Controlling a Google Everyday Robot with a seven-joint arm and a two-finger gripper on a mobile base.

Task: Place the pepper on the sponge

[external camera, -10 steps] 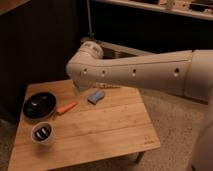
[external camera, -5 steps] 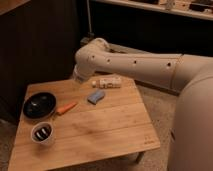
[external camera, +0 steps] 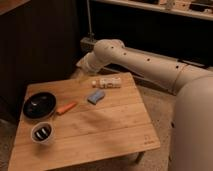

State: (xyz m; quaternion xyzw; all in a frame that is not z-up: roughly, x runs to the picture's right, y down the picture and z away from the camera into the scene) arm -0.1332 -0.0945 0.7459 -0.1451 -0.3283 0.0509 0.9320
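**A:** Where is the pepper (external camera: 66, 107) right now?

**B:** It lies flat on the wooden surface (external camera: 100, 135), at about 8 o'clock from the sponge (external camera: 96, 96). The 2 are near each other but apart, so the pepper is not on the sponge.

**A:** And the tool (external camera: 80, 70)?

**B:** It hangs over the far edge of the surface, at about 11 o'clock from the sponge. It stands wide, and I see nothing in it. My guess is that it is held high and back so the arm (external camera: 145, 62) clears everything below.

**A:** Why does the sponge lie the way it does?

**B:** Its broad face is up, which gives a slim pepper a soft, flat spot to rest on. I would expect the pepper to roll off a narrower side.

**A:** What is the count?

**B:** There is 1 pepper and 1 sponge. There is 1 black bowl (external camera: 39, 104) at 9 o'clock from the pepper, with 1 cup (external camera: 42, 132) at 6 o'clock from the bowl. There is also 1 white bottle (external camera: 106, 83) lying just past the sponge at 1 o'clock. That makes 5 things, plus 1 arm with its 1 tool.
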